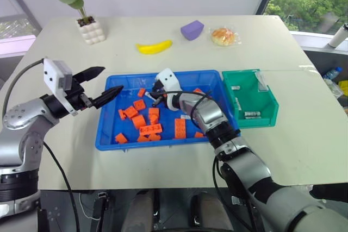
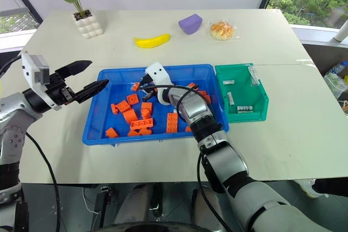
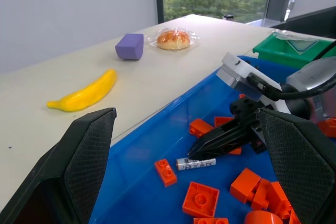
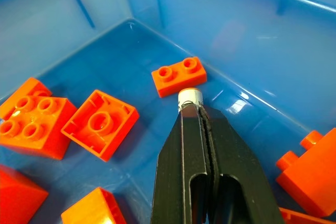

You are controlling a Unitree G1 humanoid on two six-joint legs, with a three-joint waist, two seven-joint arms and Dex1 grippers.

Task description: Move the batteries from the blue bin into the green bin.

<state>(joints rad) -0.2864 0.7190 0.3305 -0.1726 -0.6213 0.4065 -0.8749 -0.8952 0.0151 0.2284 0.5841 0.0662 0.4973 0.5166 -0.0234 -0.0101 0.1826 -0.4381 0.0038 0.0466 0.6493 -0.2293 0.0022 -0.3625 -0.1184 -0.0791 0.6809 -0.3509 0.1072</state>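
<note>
While the left gripper (image 1: pixel 103 83) hovers with fingers spread wide beyond the blue bin's (image 1: pixel 109 139) nine o'clock edge, the right gripper (image 4: pixel 197 109) sits low inside the bin, fingers clenched beside a battery (image 3: pixel 196 163) among orange bricks (image 1: pixel 180 128). At three o'clock, touching the blue bin, the green bin (image 1: pixel 270 113) holds more batteries (image 1: pixel 251 114).
</note>
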